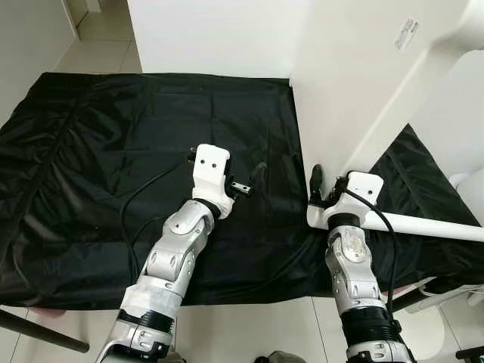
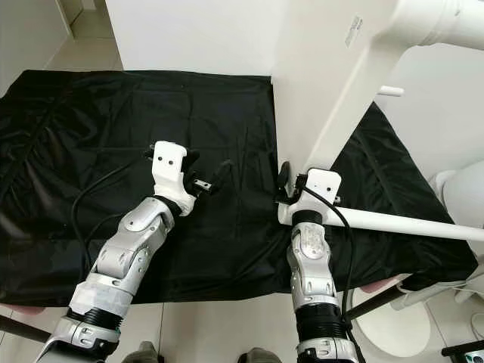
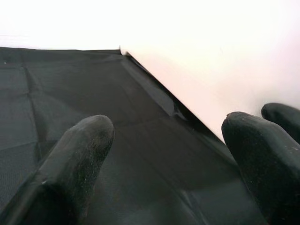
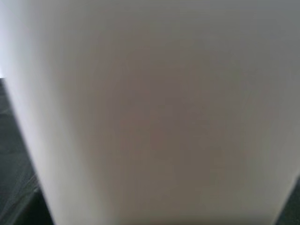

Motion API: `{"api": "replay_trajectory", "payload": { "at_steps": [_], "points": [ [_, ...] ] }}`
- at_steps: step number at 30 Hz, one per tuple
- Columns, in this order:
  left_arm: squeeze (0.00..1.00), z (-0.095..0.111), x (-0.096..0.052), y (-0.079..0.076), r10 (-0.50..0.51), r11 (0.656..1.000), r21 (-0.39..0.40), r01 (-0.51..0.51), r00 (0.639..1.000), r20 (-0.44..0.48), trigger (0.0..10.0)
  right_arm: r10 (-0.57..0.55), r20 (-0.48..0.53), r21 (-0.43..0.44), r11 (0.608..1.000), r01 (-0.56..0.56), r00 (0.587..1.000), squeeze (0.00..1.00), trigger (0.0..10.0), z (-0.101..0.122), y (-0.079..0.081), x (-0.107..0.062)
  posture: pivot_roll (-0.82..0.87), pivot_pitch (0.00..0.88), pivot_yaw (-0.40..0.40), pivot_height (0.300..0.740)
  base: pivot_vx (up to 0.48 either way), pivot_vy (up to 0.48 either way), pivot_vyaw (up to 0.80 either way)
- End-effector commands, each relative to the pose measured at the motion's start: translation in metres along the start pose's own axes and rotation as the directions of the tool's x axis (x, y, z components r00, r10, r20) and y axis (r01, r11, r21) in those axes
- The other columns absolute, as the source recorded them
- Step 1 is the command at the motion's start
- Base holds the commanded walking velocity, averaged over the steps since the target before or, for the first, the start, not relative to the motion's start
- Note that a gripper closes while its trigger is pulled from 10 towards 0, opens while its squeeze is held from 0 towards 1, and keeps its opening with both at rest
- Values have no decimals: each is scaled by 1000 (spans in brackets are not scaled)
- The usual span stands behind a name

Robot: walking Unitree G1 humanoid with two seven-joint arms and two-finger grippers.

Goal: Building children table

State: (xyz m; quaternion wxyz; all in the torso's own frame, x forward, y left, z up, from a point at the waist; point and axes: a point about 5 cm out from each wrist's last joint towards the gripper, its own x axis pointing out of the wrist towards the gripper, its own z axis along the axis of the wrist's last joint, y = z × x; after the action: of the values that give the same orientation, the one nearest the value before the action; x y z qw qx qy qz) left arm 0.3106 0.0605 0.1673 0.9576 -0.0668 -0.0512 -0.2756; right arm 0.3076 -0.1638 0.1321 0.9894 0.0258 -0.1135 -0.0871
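- My right claw (image 1: 318, 189) presses the upright white tabletop (image 1: 355, 83); I cannot tell its grip.
- My left claw (image 3: 164, 159), beside the tabletop, is released and empty.
- The panel looks stiff, smooth, probably slippery: grip its edge.

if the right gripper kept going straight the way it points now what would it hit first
Most likely the white tabletop panel standing on edge on the black cloth. The right gripper points at its near edge from close by, and the right wrist view shows blurred white surface straight ahead. Whether it already touches is unclear.

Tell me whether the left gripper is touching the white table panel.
Apart. In the left wrist view the left gripper is open over black cloth, with cloth visible before the white panel.
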Motion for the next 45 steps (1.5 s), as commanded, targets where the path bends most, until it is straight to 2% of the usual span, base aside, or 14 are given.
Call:
{"api": "replay_trajectory", "payload": {
  "at_steps": [1,4,5,9,10,12,13,14,15,26,27,32,35,45],
  "points": [
    [0,3,4,1,57,998,4,-57,998,19,10000,13,35,-2,1000,-13,999,0,10000,5,-1,7,42,3,-63,740,0,0,0],
    [0,4,6,0,55,998,5,-55,998,26,10000,33,49,-6,999,-32,998,0,10000,4,1,9,43,1,-63,740,0,0,0],
    [0,5,6,0,54,998,7,-55,998,26,10000,36,52,-4,999,-35,998,0,7882,4,1,9,44,1,-62,740,0,0,0],
    [0,5,5,1,54,999,5,-54,998,28,10000,59,77,10,998,-60,995,0,7451,5,3,9,48,4,-57,740,0,0,0],
    [0,5,5,1,54,999,4,-54,998,29,10000,70,86,14,997,-72,994,0,5176,5,3,8,48,4,-57,740,0,0,0],
    [0,5,5,1,55,998,6,-55,998,29,10000,70,91,24,997,-72,993,0,4431,5,3,7,49,6,-55,740,0,0,0],
    [0,6,5,2,56,998,7,-56,998,29,10000,71,95,34,997,-75,993,0,1725,5,3,6,51,9,-52,740,0,0,0],
    [0,6,5,2,57,998,8,-57,998,30,10000,71,96,37,997,-74,993,0,1725,5,2,6,52,11,-51,740,0,0,0],
    [0,7,6,3,57,998,8,-58,998,31,10000,71,96,50,996,-76,993,0,0,4,3,6,54,13,-49,740,0,0,0],
    [0,11,8,4,61,998,5,-61,997,42,10000,66,109,94,993,-76,992,0,0,4,5,12,61,20,-39,740,0,0,0],
    [0,11,8,3,57,998,4,-57,997,44,10000,82,109,102,990,-93,991,0,10000,4,9,13,65,24,-34,740,0,0,0],
    [0,12,7,2,45,999,3,-45,998,48,10000,123,116,111,985,-135,986,0,10000,6,18,14,65,25,-36,740,0,0,0],
    [0,15,3,-5,-48,999,8,48,996,73,10000,275,142,124,948,-293,951,0,10000,10,51,8,70,26,-41,740,0,0,0],
    [0,17,-21,-14,-261,963,-41,265,961,91,10000,480,221,172,838,-519,849,0,10000,22,100,-10,78,23,-49,740,0,0,0]
  ]
}}
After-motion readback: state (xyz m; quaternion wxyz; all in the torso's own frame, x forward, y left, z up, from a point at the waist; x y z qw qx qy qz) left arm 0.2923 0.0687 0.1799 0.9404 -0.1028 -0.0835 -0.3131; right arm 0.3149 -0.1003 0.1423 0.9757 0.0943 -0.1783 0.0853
